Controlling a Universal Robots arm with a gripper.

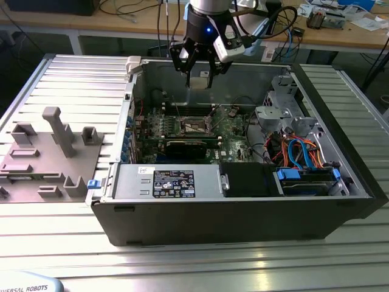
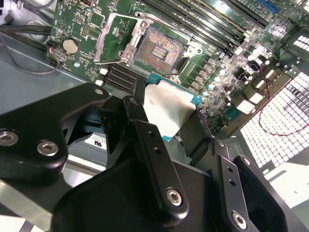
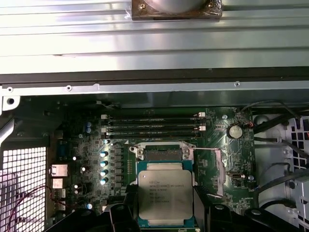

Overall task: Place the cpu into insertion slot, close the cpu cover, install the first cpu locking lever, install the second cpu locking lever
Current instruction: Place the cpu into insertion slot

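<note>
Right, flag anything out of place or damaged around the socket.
Nothing stands out. The gripper holds the cpu above the empty insertion slot, whose cpu cover is swung open; no damage shows.

Bright, even light falls from overhead. The ribbed metal table [image 1: 200,267] throws back pale streaks in the exterior view, and its bands glare almost white in the first wrist view. The perforated case wall [image 2: 285,121] burns out white. The cpu [image 3: 165,195] gripped in my pincer [image 2: 168,116] gleams dully, and my black links lie in shadow.
</note>
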